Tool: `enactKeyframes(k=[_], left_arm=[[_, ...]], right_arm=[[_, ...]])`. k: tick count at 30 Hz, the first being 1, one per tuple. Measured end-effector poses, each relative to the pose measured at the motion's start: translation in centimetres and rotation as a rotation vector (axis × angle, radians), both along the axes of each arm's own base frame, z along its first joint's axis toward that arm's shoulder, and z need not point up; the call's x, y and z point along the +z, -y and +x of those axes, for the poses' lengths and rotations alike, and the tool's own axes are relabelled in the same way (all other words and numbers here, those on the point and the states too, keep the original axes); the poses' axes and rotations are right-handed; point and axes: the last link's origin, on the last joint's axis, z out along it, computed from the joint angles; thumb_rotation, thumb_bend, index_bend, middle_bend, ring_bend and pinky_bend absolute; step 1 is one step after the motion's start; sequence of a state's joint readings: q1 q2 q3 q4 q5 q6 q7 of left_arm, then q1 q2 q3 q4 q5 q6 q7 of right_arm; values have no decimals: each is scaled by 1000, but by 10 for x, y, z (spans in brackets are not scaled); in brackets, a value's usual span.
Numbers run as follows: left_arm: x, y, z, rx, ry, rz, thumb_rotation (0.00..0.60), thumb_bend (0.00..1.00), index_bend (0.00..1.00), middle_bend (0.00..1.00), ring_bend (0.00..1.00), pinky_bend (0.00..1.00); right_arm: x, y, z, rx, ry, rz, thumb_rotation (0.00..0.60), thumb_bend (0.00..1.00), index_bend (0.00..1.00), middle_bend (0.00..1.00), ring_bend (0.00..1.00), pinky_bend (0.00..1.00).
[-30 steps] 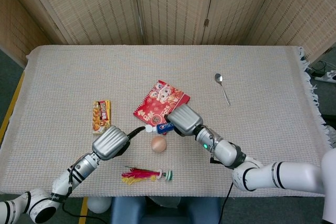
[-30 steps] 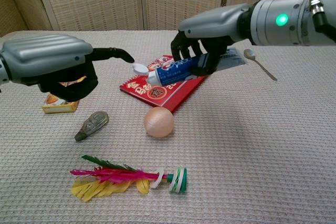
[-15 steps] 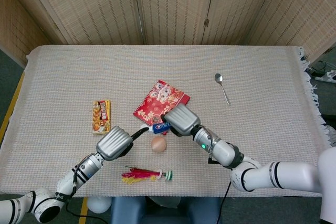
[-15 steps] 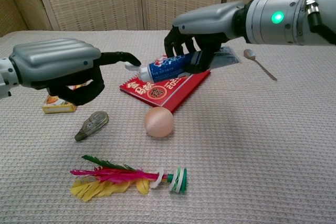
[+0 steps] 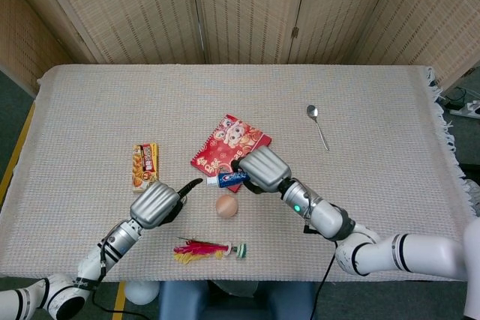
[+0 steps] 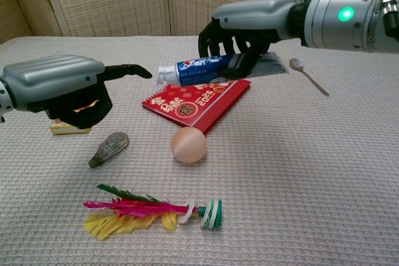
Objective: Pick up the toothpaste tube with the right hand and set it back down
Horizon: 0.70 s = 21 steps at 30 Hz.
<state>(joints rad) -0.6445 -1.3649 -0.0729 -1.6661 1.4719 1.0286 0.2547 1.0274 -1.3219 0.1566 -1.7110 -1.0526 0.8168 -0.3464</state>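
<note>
Glossy toothpaste tube point(image 6: 202, 68), rough woven tablecloth point(image 6: 312, 166)

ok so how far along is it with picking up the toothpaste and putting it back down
Done: the right hand grips the toothpaste tube and has it lifted clear above the red calendar, cap toward the left hand. In hand: the tube is held roughly level in the air. Left: lowering it to the table and letting go.

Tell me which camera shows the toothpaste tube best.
Chest view: the toothpaste tube shows side-on, cap to crimp, lifted in the right hand. In the head view the hand hides its crimp end.
</note>
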Motion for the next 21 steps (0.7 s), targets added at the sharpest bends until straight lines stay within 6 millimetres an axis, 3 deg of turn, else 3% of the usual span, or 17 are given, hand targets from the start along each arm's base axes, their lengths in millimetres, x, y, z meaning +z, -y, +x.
enactKeyframes(k=[2, 4, 8, 13, 15, 18, 21], left_arm=[[3, -1, 0, 19, 36, 8, 600, 628, 43, 608, 622, 679], [8, -2, -1, 52, 93, 9, 600, 479, 28, 430, 445, 530], [21, -6, -3, 133, 233, -5, 600, 321, 23, 222, 221, 305], [42, -12, -3, 259, 460, -45, 598, 192, 25, 99, 82, 79], [50, -13, -1, 308, 555, -74, 513, 147, 38, 80, 54, 5], [61, -16, 1, 362, 666, -114, 355, 98, 45, 59, 33, 0], [68, -18, 4, 379, 721, -131, 311, 69, 49, 47, 28, 0]], right_arm=[[0, 0, -3, -13, 14, 4, 600, 839, 601, 561, 568, 605], [-1, -1, -6, -31, 38, 11, 600, 839, 601, 561, 571, 605], [-5, -5, -10, -64, 107, 36, 600, 839, 603, 561, 580, 605], [-16, -11, -14, -94, 208, 80, 600, 839, 603, 561, 590, 605], [-21, -13, -15, -109, 251, 101, 600, 839, 603, 561, 590, 605], [-29, -17, -14, -125, 309, 129, 600, 839, 604, 562, 588, 608], [-39, -22, -10, -142, 372, 164, 600, 839, 612, 566, 595, 616]])
